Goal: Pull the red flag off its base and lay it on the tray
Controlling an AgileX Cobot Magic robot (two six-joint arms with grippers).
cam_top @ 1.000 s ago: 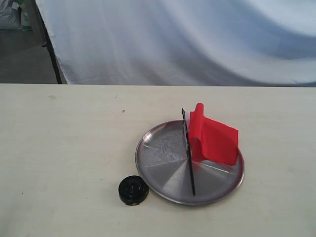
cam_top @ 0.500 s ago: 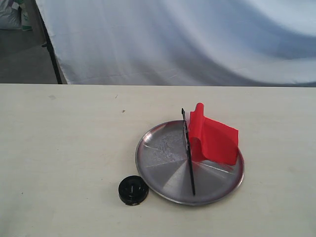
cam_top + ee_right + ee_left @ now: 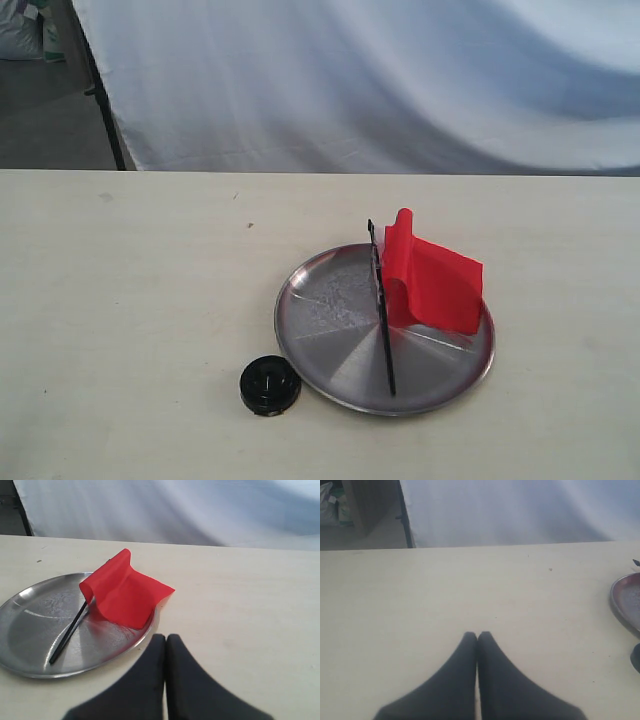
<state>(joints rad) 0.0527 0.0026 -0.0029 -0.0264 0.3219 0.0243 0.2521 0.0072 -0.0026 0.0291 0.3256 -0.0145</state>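
The red flag (image 3: 432, 280) lies on the silver tray (image 3: 330, 310), its black pole (image 3: 382, 310) across the dish and its cloth bunched up at the tray's right side. The black round base (image 3: 269, 385) stands alone on the table just left of the tray's front rim. Neither arm shows in the exterior view. In the right wrist view my right gripper (image 3: 166, 639) is shut and empty, just outside the tray's rim (image 3: 150, 630) near the flag (image 3: 122, 587). My left gripper (image 3: 477, 636) is shut and empty over bare table, with the tray's edge (image 3: 620, 605) off to one side.
The pale table (image 3: 130, 290) runs wide around the tray. A white cloth backdrop (image 3: 380, 80) hangs behind the far edge, with a dark stand leg (image 3: 105, 110) at the back left.
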